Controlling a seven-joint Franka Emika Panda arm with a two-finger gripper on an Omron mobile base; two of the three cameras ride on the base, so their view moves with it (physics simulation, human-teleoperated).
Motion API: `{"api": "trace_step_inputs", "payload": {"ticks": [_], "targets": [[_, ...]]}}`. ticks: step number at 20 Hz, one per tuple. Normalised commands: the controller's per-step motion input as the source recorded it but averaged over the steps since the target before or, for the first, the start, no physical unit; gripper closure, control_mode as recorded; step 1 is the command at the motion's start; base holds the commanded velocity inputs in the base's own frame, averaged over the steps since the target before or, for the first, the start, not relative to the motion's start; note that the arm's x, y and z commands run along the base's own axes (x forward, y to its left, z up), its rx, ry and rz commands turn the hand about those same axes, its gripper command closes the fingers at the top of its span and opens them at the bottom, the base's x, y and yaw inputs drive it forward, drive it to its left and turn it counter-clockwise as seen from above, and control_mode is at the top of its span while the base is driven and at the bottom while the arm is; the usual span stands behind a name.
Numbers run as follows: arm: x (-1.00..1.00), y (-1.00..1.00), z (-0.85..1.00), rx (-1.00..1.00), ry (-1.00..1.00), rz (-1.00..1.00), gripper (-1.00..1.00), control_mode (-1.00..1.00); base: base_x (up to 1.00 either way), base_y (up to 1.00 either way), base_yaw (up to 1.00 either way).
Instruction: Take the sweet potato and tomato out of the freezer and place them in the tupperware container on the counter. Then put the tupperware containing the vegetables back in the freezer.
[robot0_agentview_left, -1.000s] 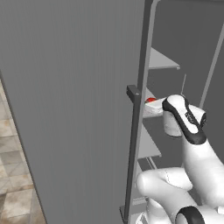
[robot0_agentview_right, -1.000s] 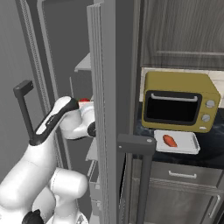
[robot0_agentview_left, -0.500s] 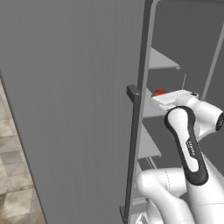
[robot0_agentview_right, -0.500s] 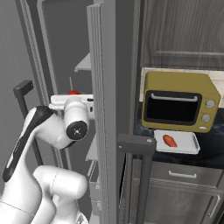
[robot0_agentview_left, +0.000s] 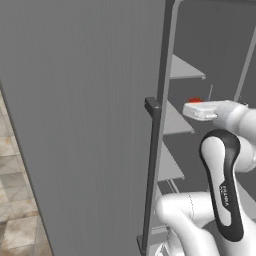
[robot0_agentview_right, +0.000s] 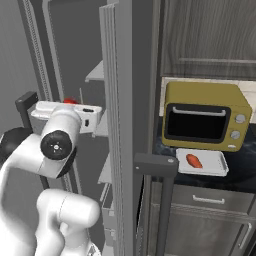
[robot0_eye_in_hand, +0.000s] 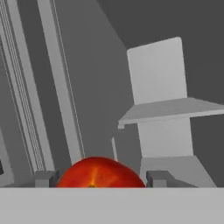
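The round red tomato (robot0_eye_in_hand: 100, 173) sits between my two dark fingertips (robot0_eye_in_hand: 44, 177), and my gripper (robot0_eye_in_hand: 101, 178) is shut on it. It shows as a red spot (robot0_agentview_left: 195, 100) just over my white hand, in front of the shelves at the freezer's opening, level with a middle shelf (robot0_agentview_left: 175, 120). From the right base view the tomato (robot0_agentview_right: 70, 101) peeks above the hand, left of the freezer door edge (robot0_agentview_right: 122, 125). The orange-red sweet potato (robot0_agentview_right: 193, 160) lies in the white tupperware container (robot0_agentview_right: 212, 165) on the black counter (robot0_agentview_right: 242, 172).
A mustard-yellow microwave (robot0_agentview_right: 207, 115) stands directly behind the tupperware. The freezer's open door with its dark bar handle (robot0_agentview_left: 152, 150) stands to my left; the other door's handle (robot0_agentview_right: 160, 200) rises between me and the counter. Pale shelves (robot0_agentview_left: 185, 70) jut out above the hand.
The arm has swung its elbow down and drawn the hand back from the freezer shelves and a little higher, carrying the tomato out with it. The sweet potato and tupperware have stayed put.
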Motion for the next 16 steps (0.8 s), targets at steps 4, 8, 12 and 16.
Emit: {"api": "trace_step_inputs", "payload": {"ticks": [4,8,12,16], "targets": [[-0.55,0.05,0.48,0.08,0.26,-0.10,1.00,-1.00,0.00,0.00,0.00],[-0.41,0.12,0.23,0.03,0.34,-0.14,1.00,-1.00,0.00,0.00,0.00],[-0.33,0.13,-0.01,0.00,0.30,-0.13,1.00,-1.00,0.00,0.00,0.00],[-0.19,0.04,-0.15,0.00,0.22,-0.10,1.00,-1.00,0.00,0.00,0.00]]}}
